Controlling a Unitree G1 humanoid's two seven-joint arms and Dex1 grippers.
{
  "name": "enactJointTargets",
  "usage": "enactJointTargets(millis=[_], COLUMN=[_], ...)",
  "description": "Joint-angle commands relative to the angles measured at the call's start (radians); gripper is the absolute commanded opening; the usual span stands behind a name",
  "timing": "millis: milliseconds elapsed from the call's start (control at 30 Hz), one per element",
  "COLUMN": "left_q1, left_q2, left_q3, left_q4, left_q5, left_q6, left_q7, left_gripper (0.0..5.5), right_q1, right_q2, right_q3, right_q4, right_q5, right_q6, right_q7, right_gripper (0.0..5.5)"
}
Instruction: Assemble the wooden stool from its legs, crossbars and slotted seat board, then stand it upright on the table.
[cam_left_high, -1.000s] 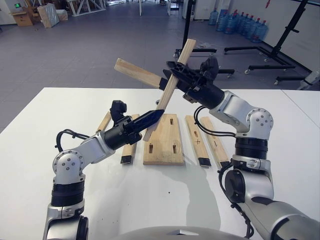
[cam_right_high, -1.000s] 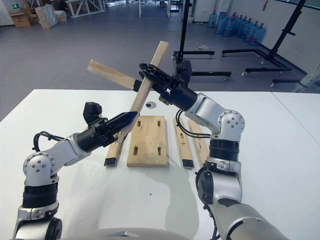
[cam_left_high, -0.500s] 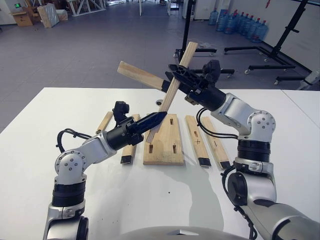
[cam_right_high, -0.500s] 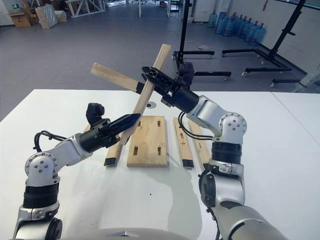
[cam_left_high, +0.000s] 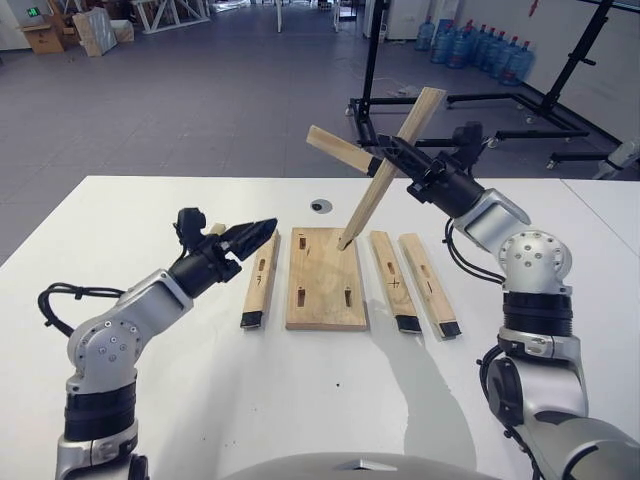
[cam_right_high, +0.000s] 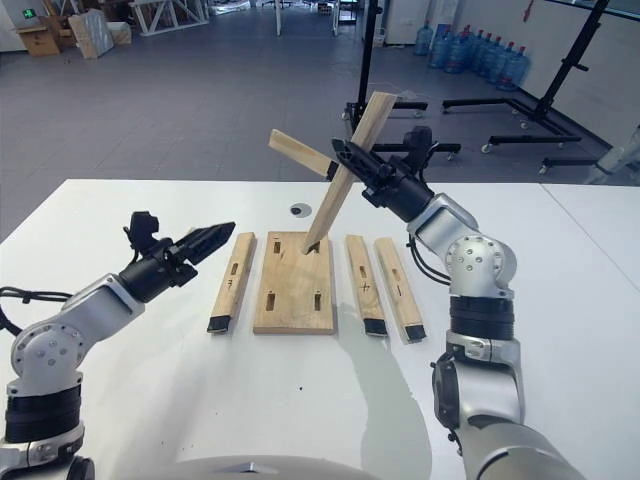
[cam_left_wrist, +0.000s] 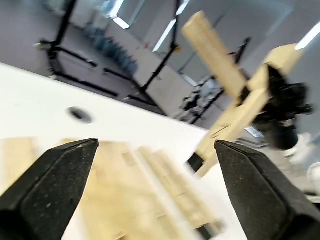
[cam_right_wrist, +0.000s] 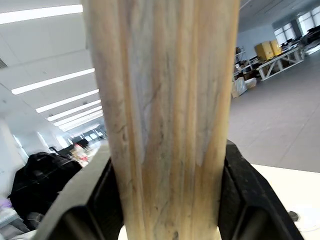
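My right gripper is shut on a wooden leg with a crossbar fixed across it, held tilted above the table. The leg's lower end hangs in the air above the slotted seat board, which lies flat mid-table. In the right wrist view the leg sits between the black fingers. My left gripper hovers left of the board, open and holding nothing; its fingers stand wide apart. One loose leg lies left of the board.
Two more loose legs lie side by side right of the board. A round hole sits in the white table behind the board. Black stands and water bottles are on the floor beyond.
My left gripper has pulled back to the left, away from the leg. My right gripper carried the leg and crossbar rightward and brought the leg's lower end above the seat board.
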Motion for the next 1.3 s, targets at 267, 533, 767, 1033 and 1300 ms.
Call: enactJointTargets(millis=[267,533,767,1033,1300], left_q1=[0.040,-0.048,-0.098,-0.147,-0.133], left_q2=[0.031,0.014,-0.001,0.017,0.097], left_q3=[-0.269,-0.342,-0.387,-0.474,-0.518], left_q4=[-0.027,0.045,0.080,0.113,0.045], left_q5=[0.370,0.432,0.505,0.618,0.701], left_q6=[0.038,0.183,0.211,0.235,0.235], left_q7=[0.032,0.004,-0.025,-0.066,-0.133], left_gripper=[4.27,4.27,4.27,4.27,4.27], right_q1=[-0.137,-0.243,-0.293,-0.295,-0.323], right_q2=[0.110,0.145,0.158,0.160,0.161], right_q3=[0.027,0.044,0.044,0.071,0.036], right_q4=[0.386,0.659,0.840,0.970,1.036], right_q5=[-0.291,-0.421,-0.491,-0.584,-0.600], right_q6=[-0.489,-0.830,-1.077,-1.176,-1.150], right_q7=[0.226,0.442,0.590,0.644,0.649], right_gripper=[2.06,2.06,2.06,2.06,2.06])
